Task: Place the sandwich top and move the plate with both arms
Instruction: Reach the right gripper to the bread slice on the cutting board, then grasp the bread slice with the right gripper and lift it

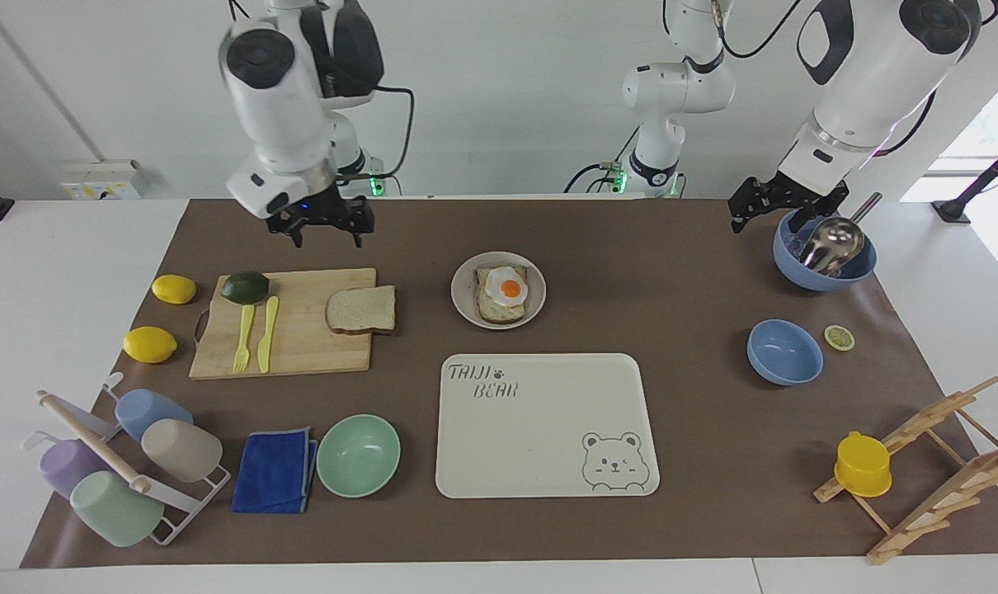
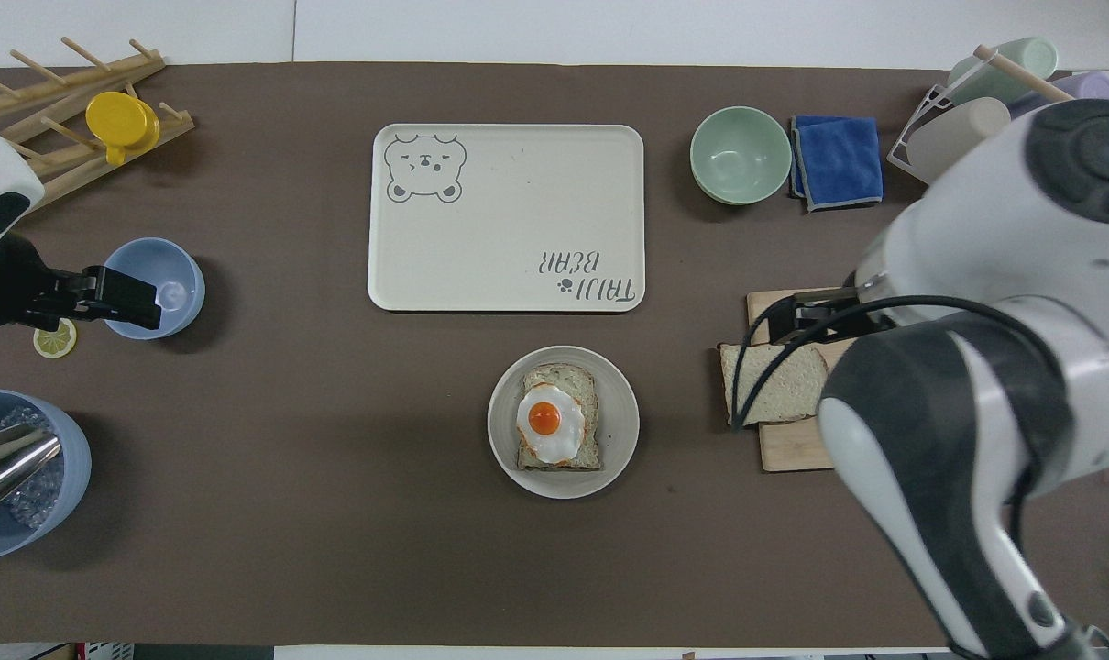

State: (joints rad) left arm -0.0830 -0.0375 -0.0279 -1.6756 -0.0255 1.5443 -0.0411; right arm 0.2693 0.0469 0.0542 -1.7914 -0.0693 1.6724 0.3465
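Note:
The sandwich top (image 1: 361, 309), a plain bread slice, lies on the wooden cutting board's edge toward the plate; it also shows in the overhead view (image 2: 770, 385). The beige-grey plate (image 1: 462, 289) holds a toast with a fried egg (image 1: 503, 293) and sits mid-table (image 2: 619, 422). My right gripper (image 1: 322, 224) hangs open and empty in the air over the cutting board, close to the bread slice, touching nothing (image 2: 807, 316). My left gripper (image 1: 783, 202) waits open and empty in the air beside the blue scoop bowl (image 2: 105, 298).
The cutting board (image 1: 301, 346) also carries an avocado (image 1: 245, 286), a yellow fork and a knife. Two lemons (image 1: 149, 344) lie beside it. The bear tray (image 1: 540, 429), mint bowl (image 1: 358, 454), blue cloth, cup rack, blue bowls (image 1: 784, 352) and wooden rack stand around.

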